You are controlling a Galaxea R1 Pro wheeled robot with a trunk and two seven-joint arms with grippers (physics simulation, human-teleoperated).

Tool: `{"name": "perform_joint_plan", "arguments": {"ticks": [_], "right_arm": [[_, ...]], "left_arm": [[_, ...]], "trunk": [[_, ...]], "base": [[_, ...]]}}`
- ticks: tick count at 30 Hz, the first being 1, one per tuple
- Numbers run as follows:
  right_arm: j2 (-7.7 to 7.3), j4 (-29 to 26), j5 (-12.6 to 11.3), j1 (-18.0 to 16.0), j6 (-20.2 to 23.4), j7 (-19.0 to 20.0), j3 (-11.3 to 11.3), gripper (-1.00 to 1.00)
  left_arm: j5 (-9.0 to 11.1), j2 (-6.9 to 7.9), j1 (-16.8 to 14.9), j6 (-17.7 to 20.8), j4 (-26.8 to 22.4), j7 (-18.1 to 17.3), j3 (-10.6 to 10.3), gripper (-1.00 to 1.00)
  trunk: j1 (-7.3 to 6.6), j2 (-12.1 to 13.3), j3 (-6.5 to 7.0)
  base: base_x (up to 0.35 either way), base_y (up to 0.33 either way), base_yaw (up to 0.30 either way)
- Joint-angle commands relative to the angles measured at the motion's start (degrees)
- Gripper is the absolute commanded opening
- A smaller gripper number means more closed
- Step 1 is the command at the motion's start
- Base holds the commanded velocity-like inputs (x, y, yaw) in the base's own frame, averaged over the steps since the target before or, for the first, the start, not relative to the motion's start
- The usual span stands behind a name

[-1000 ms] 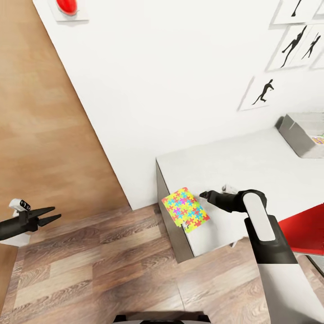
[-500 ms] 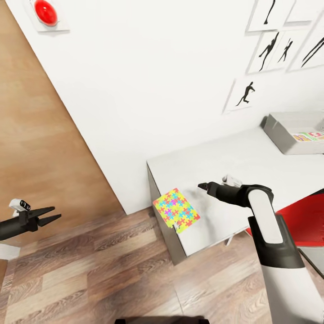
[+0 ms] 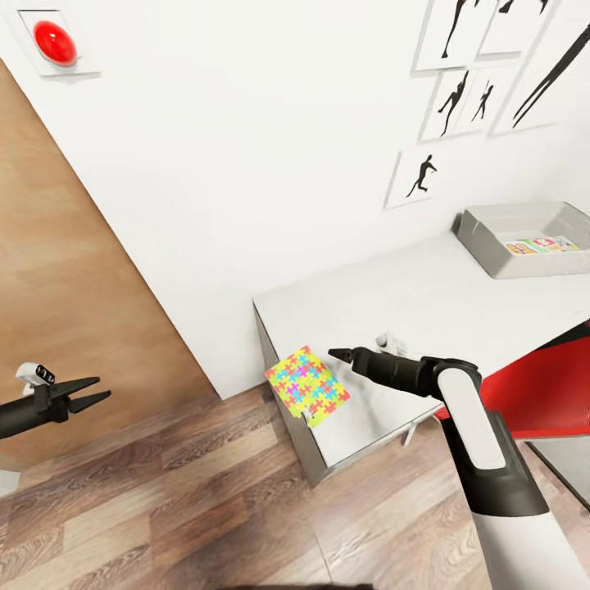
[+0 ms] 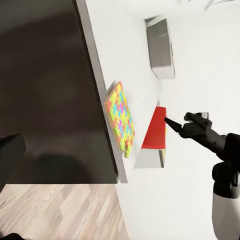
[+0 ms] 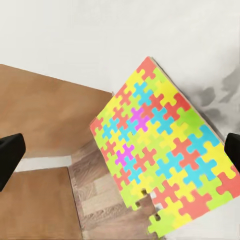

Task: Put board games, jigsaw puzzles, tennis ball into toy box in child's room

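Observation:
A jigsaw puzzle (image 3: 307, 385) box, covered in multicolour pieces, lies at the near left corner of the pale table (image 3: 410, 303) and juts over its edge. My right gripper (image 3: 338, 355) hovers just past the box on the table side, pointing at it. In the right wrist view the puzzle (image 5: 162, 170) lies between the wide-apart fingers (image 5: 10, 155), so the right gripper (image 5: 120, 152) is open and empty. The grey toy box (image 3: 524, 238) stands at the table's far right against the wall with printed boxes (image 3: 541, 244) inside. My left gripper (image 3: 86, 393) is open over the floor, far left.
A red chair (image 3: 533, 393) stands beside the table at my right arm. A wooden door panel (image 3: 65, 270) is at the left, with a red button (image 3: 56, 43) on the white wall above. Silhouette pictures (image 3: 418, 176) hang over the table. Wood-plank floor (image 3: 205, 508) stretches in front.
The whole picture has shifted left and down, so the camera moved. The right gripper stays close by the puzzle box. The left gripper has not moved.

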Motion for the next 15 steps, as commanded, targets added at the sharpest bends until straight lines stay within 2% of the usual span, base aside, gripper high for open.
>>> {"name": "perform_joint_plan", "arguments": {"ticks": [1,2,5,6,8,9,11,12,15], "right_arm": [[-0.11,0.0,-0.5,0.7,0.1,2.1,-0.2,1.00],[-0.20,0.0,-0.4,2.4,0.0,7.6,-1.0,1.00],[-0.26,-0.1,-0.4,5.3,-0.2,15.7,-2.4,1.00],[-0.28,-0.1,-0.4,7.4,-0.3,20.8,-3.3,1.00],[-0.30,-0.1,-0.4,9.7,-0.3,25.5,-4.0,1.00],[-0.31,-0.1,-0.4,12.3,-0.4,29.8,-4.4,1.00],[-0.31,-0.1,-0.4,14.7,-0.5,33.7,-4.8,1.00],[-0.30,-0.1,-0.3,17.0,-0.6,37.3,-5.0,1.00],[-0.30,-0.1,-0.2,20.0,-1.7,41.5,-5.2,1.00]], "left_arm": [[0.2,0.04,0.0,0.6,0.2,-0.2,-0.2,1.00],[0.2,0.04,0.0,0.6,0.4,-0.2,-0.2,1.00],[0.2,0.03,0.0,0.6,0.5,-0.3,-0.2,1.00],[0.2,0.03,0.0,0.5,0.6,-0.3,-0.2,1.00],[0.2,0.03,0.0,0.5,0.7,-0.3,-0.2,1.00],[0.1,0.03,0.0,0.4,0.7,-0.3,-0.2,1.00],[0.1,0.03,0.0,0.4,0.7,-0.3,-0.2,1.00],[0.1,0.03,0.0,0.4,0.8,-0.2,-0.2,1.00],[0.2,0.03,0.0,0.4,0.8,-0.1,-0.2,1.00]], "trunk": [[0.04,-0.1,0.00],[0.04,-0.1,0.09],[0.04,-0.1,0.35],[0.04,-0.1,0.44],[0.04,-0.1,0.62],[0.04,-0.1,0.71],[0.04,-0.1,0.88],[0.04,-0.1,0.97],[0.04,-0.1,1.24]], "base": [[0.000,0.000,-0.096],[0.000,0.000,-0.093],[0.000,0.000,-0.092],[0.000,0.000,-0.090],[0.000,0.000,-0.088],[0.000,0.000,-0.086],[0.000,0.000,-0.084],[0.000,0.000,-0.081],[0.000,0.000,-0.063]]}}
